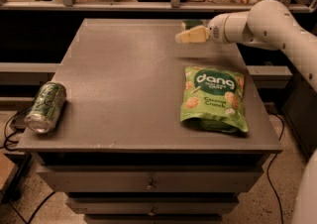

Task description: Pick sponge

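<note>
The sponge (192, 22) is a small block with a dark green top, lying near the back edge of the grey table (124, 79), right of centre. Most of it is hidden behind my gripper (190, 35), which hangs just in front of and over it on the white arm (257, 22) reaching in from the right. I cannot tell whether the gripper touches the sponge.
A bright green "dang" snack bag (213, 98) lies flat at the table's right front. A green can (45, 107) lies on its side at the left front edge. Drawers sit below the tabletop. Shelving and clutter stand behind the table.
</note>
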{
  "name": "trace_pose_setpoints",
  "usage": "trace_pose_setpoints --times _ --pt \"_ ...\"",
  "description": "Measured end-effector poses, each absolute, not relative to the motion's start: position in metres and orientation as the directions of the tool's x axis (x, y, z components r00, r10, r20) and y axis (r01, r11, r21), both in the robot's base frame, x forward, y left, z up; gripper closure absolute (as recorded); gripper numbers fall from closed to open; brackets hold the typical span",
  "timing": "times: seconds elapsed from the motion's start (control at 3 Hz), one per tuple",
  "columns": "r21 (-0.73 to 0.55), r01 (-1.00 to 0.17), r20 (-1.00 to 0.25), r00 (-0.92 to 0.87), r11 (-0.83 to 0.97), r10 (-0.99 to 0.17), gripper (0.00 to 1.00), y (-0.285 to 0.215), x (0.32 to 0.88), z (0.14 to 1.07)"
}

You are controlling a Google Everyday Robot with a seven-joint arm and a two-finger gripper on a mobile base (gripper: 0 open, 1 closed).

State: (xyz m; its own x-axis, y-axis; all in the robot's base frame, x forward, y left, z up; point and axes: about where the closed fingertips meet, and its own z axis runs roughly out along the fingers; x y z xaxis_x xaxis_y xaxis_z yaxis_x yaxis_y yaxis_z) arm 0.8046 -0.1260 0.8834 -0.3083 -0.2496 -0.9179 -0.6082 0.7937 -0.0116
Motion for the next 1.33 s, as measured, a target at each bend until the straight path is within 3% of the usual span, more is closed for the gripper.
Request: trace_pose_setpoints --times 1.0,1.33 --pt "0.055 -0.504 -0.917 -0.368 0.862 -0.156 0.00 -0.126 0.854 0.853" --pt "0.054 -0.469 -0.905 -0.396 0.882 -0.155 0.18 -0.132 0.864 0.847"
